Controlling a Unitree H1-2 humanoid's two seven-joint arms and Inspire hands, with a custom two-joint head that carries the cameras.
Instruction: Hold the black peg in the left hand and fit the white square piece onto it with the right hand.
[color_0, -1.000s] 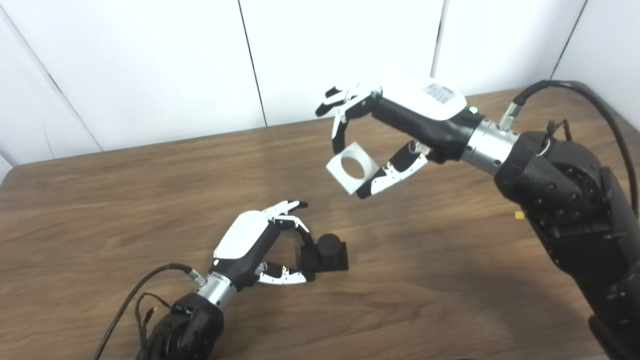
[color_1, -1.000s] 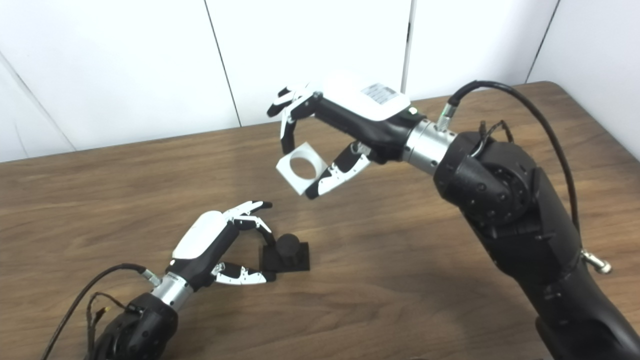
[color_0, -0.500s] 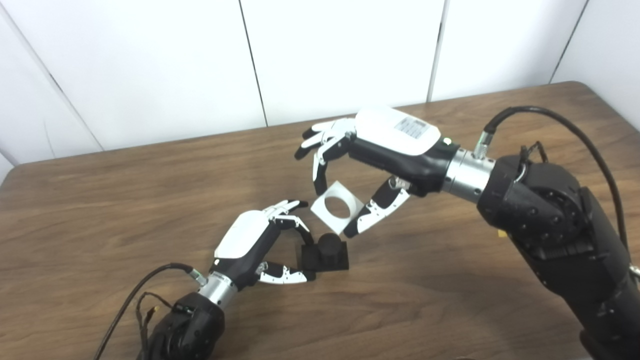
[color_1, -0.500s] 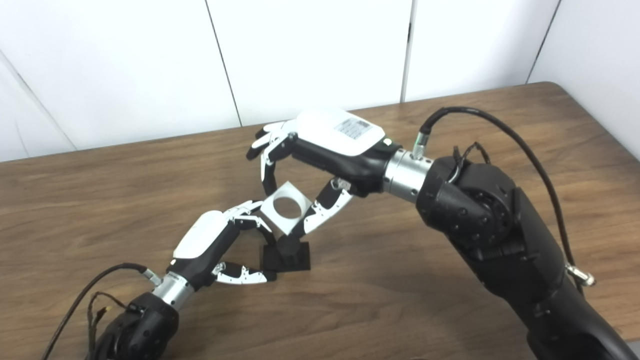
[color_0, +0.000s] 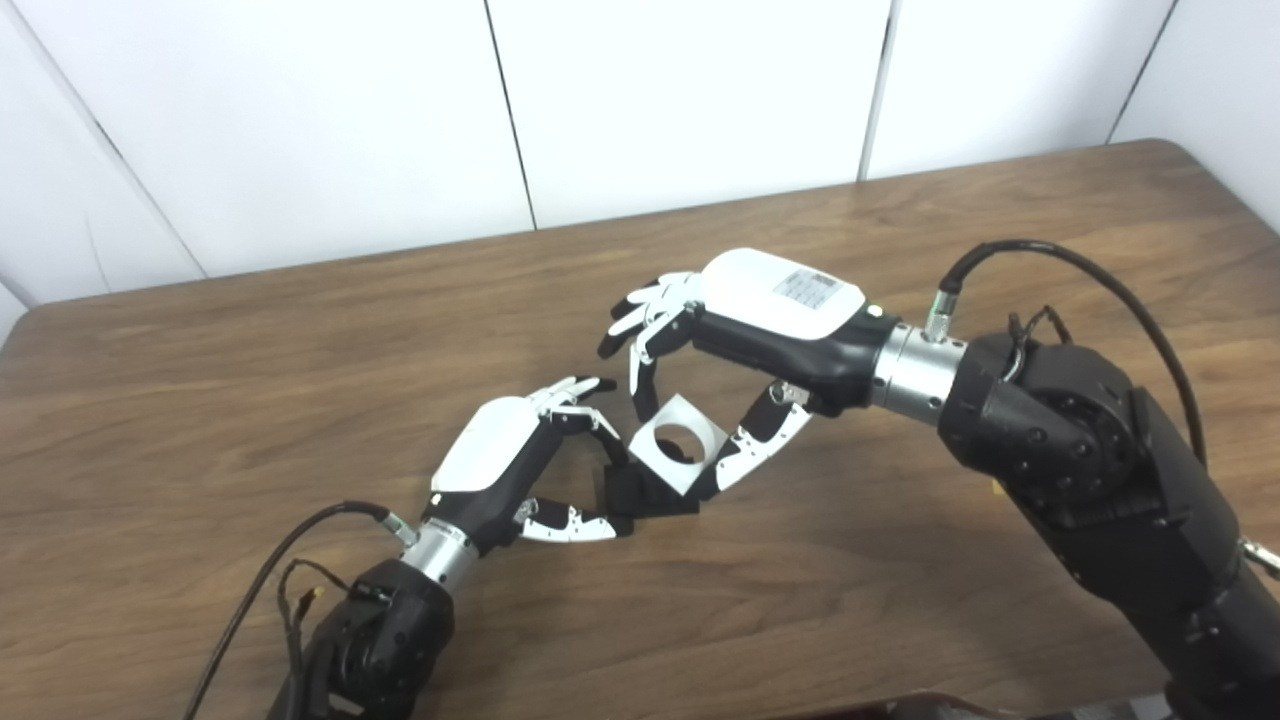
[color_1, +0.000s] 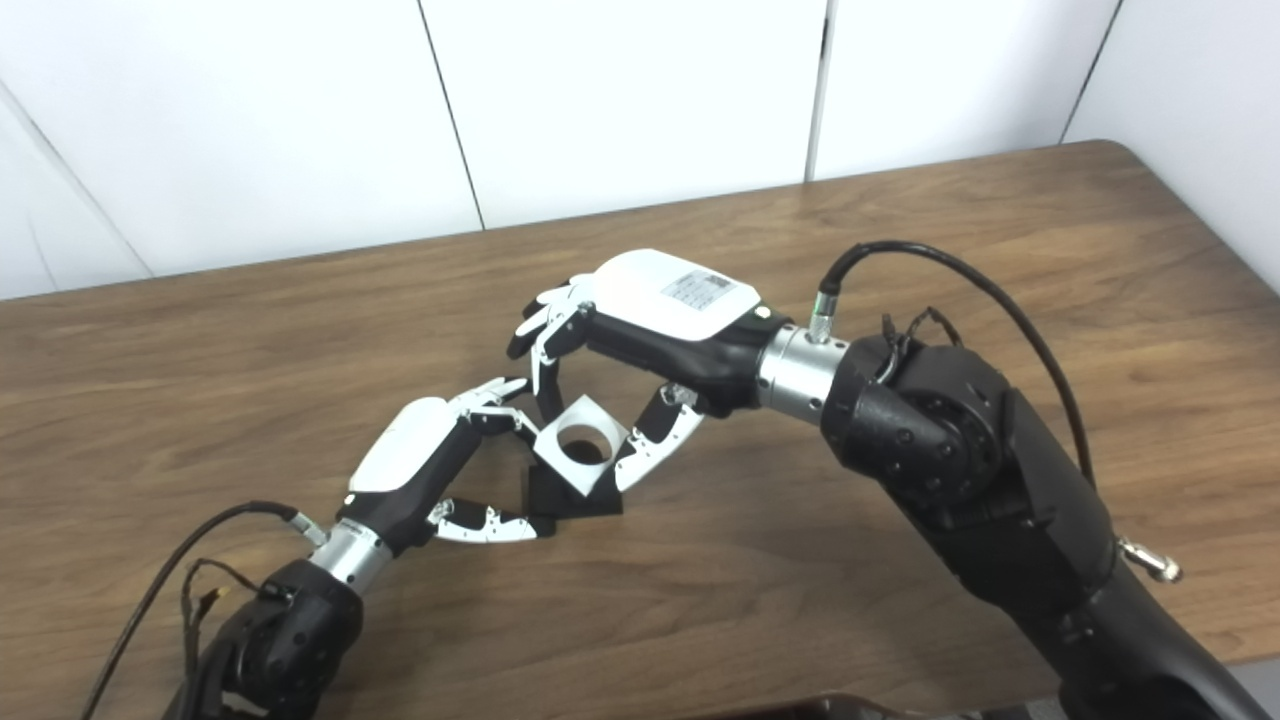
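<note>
The black peg (color_0: 640, 495) stands on its square black base on the wooden table (color_0: 250, 380), and my left hand (color_0: 510, 470) is shut on the base's left side between thumb and fingers. My right hand (color_0: 740, 340) is shut on the white square piece (color_0: 677, 446), pinching it at two opposite sides. The piece has a round hole and hangs tilted right over the peg, covering the peg's top. Through the hole I see something dark; whether the peg has entered the hole I cannot tell.
White wall panels (color_0: 690, 100) rise behind the table's far edge. The right forearm (color_0: 1080, 450) and its black cable (color_0: 1100, 270) cross the right part of the table. A cable (color_0: 260, 570) trails from the left wrist near the front edge.
My right hand has come down and to the left with the white piece, from well above the table to right over the peg. The left hand has stayed on the base. The camera has tilted slightly.
</note>
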